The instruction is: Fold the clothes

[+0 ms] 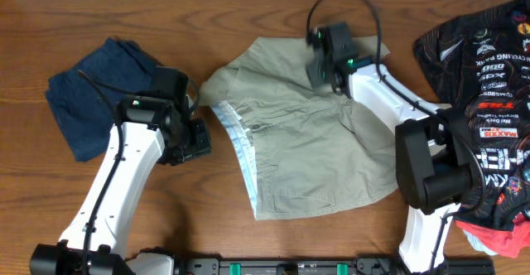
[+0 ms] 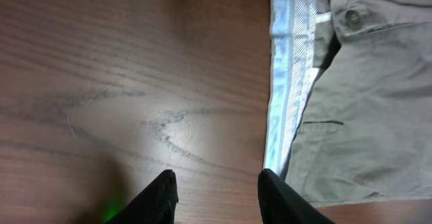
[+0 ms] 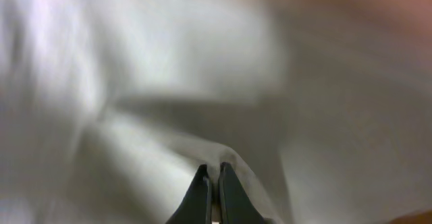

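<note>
Table [image 1: 248, 10]: one, brown wood grain.

Garments: three counted.
- Black printed shirt [image 1: 489, 84]: one, crumpled, well off to the outer side of the right gripper [image 3: 210, 177]. A red piece of cloth [image 1: 497, 240] shows under its near edge.
- Khaki shorts [image 1: 306, 151]: one, spread flat between the two grippers, the pale blue waistband lining [image 2: 287, 82] turned outward.
- Blue shorts [image 1: 91, 101]: one, folded, lying beyond the left gripper [image 2: 217, 183] on its outer side.

Grippers: two.
- Right: clenched on a raised ridge of the khaki shorts at their far edge.
- Left: released, fingers apart over bare table, with the waistband lining just beside its right finger.
</note>
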Tool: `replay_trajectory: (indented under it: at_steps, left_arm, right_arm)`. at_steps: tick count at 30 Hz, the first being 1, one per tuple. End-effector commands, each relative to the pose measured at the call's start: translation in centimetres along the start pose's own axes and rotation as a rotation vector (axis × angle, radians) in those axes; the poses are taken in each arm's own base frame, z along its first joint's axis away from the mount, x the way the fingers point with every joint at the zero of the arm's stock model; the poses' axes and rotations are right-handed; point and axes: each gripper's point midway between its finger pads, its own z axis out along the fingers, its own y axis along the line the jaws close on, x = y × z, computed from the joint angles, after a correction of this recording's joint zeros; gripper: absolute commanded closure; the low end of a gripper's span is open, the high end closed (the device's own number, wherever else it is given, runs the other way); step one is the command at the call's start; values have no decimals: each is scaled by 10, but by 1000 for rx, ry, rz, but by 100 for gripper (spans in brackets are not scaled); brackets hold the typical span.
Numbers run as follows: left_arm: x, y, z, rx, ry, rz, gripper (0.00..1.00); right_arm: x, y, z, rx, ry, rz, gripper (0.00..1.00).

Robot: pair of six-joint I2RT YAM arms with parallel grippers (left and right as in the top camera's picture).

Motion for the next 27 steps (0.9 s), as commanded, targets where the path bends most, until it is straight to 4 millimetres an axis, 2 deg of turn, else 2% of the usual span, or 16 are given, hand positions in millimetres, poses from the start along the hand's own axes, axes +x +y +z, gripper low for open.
replay_trajectory:
  at_steps: [1,2,3,4,5,6,9,13,17,18,19,23,27]
  left_arm:
    - [1,-1,0,7,-8,9,59]
    - [0,-1,0,8,-10,9,59]
    - [0,-1,0,7,-10,9,59]
    - [0,-1,0,7,-9,9,59]
    - [0,-1,0,7,-9,9,59]
    - [0,-1,0,7,-9,9,59]
    - [-1,-1,0,9,-13,10,59]
    - [0,-1,1,5,-4,8,59]
    - [6,2,2,-4,17,4,58]
    - [8,2,2,-1,28,2,48]
    - [11,0,4,11,42,1,43]
    - [27,-10,17,98,111,-6,36]
    - [45,-25,37,192,166,14,33]
  right_arm:
    - [-92,-93,-43,317,-285,294,95]
    - [-111,-113,-56,355,-355,362,89]
    - [-124,-128,-66,371,-398,402,73]
    - [-135,-143,-76,377,-435,444,53]
    - [-142,-154,-82,366,-451,471,23]
    - [-145,-159,-84,343,-447,475,1]
    - [-132,-157,-82,231,-326,465,1]
    - [-80,-158,-85,244,-96,453,1]
    - [-28,-149,-104,250,135,402,1]
    - [-17,-146,-108,251,181,397,1]
    - [-6,-144,-113,252,232,393,1]
    - [30,-135,-131,246,391,396,1]
    - [47,-128,-151,233,472,394,1]
